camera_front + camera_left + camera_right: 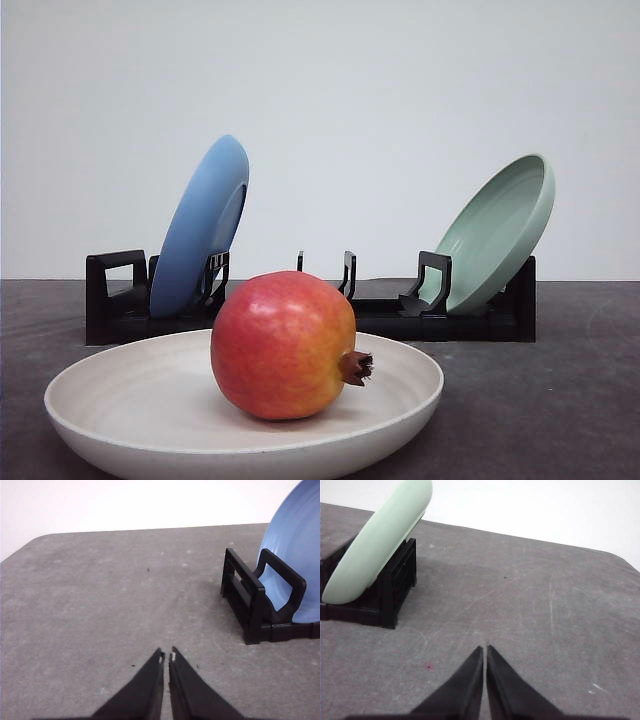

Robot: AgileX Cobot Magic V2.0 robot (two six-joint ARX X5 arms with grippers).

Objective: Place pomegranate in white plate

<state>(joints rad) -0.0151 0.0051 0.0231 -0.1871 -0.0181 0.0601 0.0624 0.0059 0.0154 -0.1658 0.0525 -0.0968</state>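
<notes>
The pomegranate [284,344], red with a yellow-orange blush and a brown crown pointing right, lies inside the white plate [110,395] at the front of the table. My left gripper [167,656] hovers over bare grey tabletop, its black fingers pressed together with nothing between them. My right gripper [485,649] is likewise shut and empty above the table on the other side.
A black dish rack [115,300] stands behind the plate. A blue plate [200,228] leans in its left end and a pale green plate [495,232] in its right end. The rack's end [250,600] and the blue plate [297,545] lie beside the left gripper; the green plate [380,540] lies beside the right.
</notes>
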